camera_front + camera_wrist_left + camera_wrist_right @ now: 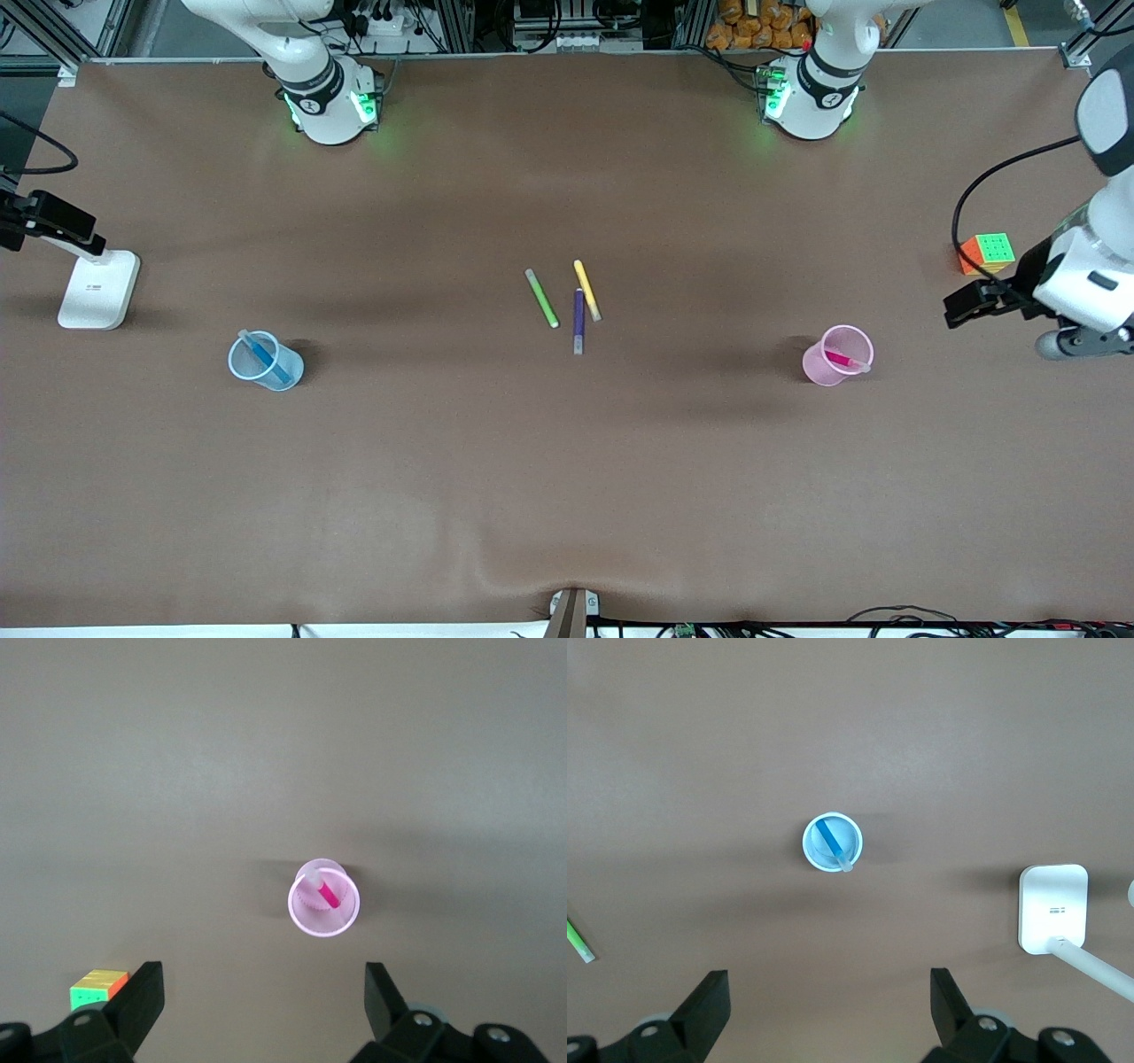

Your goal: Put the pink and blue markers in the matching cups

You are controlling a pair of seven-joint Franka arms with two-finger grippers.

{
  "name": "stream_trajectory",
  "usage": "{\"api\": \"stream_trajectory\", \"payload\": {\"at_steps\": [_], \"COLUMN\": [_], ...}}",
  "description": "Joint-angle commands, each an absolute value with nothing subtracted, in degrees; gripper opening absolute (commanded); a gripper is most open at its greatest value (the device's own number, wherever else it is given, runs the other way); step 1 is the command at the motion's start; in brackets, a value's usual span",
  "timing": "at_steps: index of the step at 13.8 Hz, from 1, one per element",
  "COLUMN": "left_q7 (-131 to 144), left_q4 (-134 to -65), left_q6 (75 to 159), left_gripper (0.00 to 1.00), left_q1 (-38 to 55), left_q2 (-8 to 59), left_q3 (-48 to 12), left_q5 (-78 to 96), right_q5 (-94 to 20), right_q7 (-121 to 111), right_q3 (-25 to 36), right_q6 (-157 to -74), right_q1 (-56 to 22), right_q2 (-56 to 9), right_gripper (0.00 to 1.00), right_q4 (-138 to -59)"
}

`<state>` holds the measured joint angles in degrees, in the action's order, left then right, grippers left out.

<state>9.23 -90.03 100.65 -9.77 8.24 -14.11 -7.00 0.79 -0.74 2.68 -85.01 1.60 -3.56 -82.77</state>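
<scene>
Pink marker (843, 360) is seen leaning inside the pink cup (831, 366), blue marker (264, 357) inside the blue cup (270, 368). Left claw (257, 1010) and right claw (824, 1014) are held released, empty, high over the tabletop (567, 478). Either light cup could be tipped by a low pass.

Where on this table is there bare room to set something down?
Bare table runs wide on the front-camera side of the blue cup, the three loose markers and the pink cup. Also between each cup and the markers. Crowded: mid-table cluster, and around the cube.
</scene>
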Motion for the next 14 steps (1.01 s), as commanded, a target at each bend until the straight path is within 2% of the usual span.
{"api": "stream_trajectory", "payload": {"at_steps": [1,5,9,12,14], "left_q7": [8.2,8.1,8.0,4.9,4.9], "left_q4": [-90.5,-89.5,-83.9,-85.9,-89.4], "left_q6": [96.9,92.6,85.6,85.0,85.1], "left_gripper": [1.00,1.00,1.00,1.00,1.00], "left_q1": [-9.9,-10.3,-10.1,-9.2,-3.5], "left_q2": [5.4,3.0,2.8,-2.4,-4.9], "left_q3": [-15.0,-16.0,-16.2,-15.4,-10.1], "left_q5": [-5.5,-4.0,-4.2,-3.8,-3.4], "right_q5": [-0.2,-0.2,-0.2,-0.2,-0.2], "right_q7": [0.1,0.1,0.1,0.1,0.1], "right_q3": [2.5,0.8,-0.3,-0.3,-0.3], "right_q6": [-85.1,-85.2,-85.1,-84.8,-84.8], "right_q1": [1.8,3.2,4.3,3.9,3.9], "right_q2": [-1.9,-1.9,-1.9,-1.8,-1.8], "right_gripper": [1.00,1.00,1.00,1.00,1.00], "right_q4": [-84.3,-84.3,-84.3,-84.3,-84.3]}}
